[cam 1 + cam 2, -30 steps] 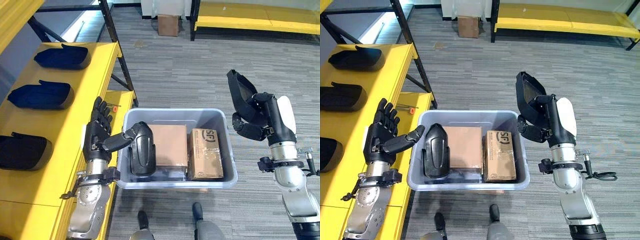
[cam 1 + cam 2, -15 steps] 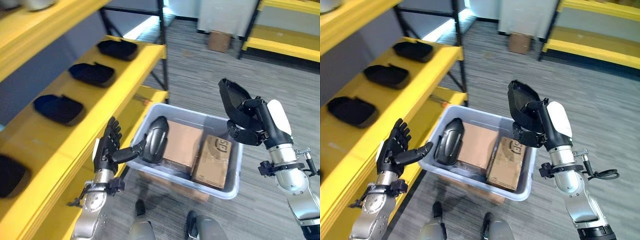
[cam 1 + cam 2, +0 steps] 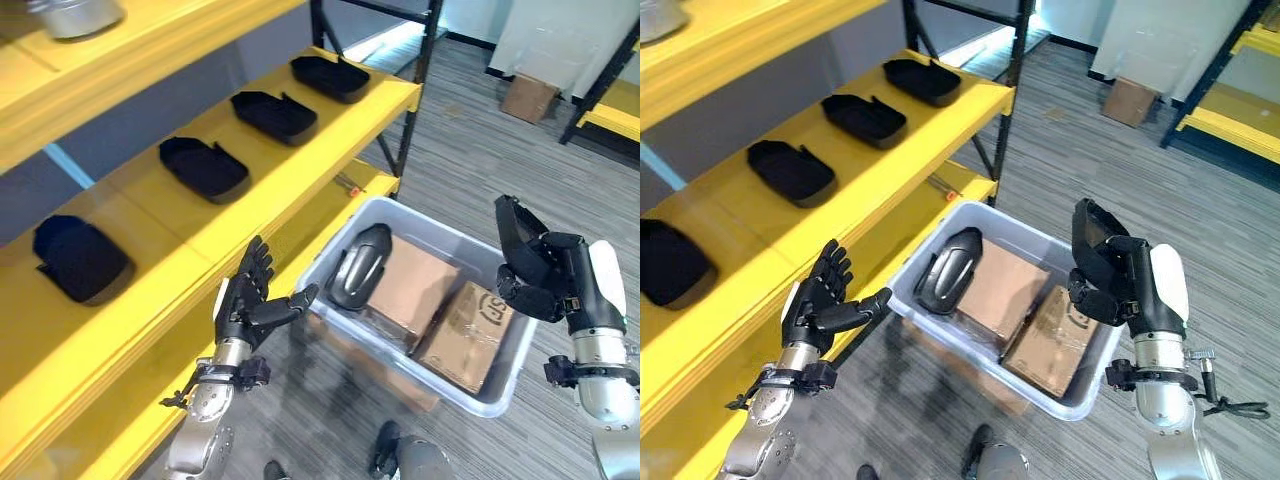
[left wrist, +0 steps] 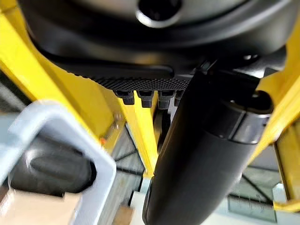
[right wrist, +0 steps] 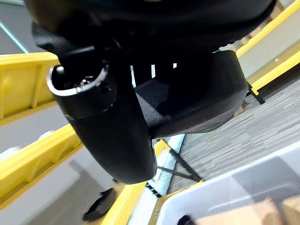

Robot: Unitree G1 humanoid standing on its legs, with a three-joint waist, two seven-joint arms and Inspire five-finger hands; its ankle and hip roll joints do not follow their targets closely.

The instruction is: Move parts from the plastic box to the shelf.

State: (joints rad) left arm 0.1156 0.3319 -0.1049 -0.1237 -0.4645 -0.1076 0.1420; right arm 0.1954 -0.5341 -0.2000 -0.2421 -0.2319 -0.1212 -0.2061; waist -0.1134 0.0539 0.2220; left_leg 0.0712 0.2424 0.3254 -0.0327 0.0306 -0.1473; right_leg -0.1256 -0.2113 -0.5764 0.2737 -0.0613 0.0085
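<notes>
part (image 3: 1092,238): black, curved shell | gripped in right robot hand (image 3: 1118,285)

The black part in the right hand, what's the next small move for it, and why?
Probably swing the right hand across toward the yellow shelf. Its fingers are curled round a black part, held up over the plastic box's right side. Four like parts already lie in a row on the shelf. The left hand is open beside the box.

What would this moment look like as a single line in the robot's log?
right hand: shut on black part | left hand: open, beside plastic box | one black part in box | shelf: four parts
</notes>
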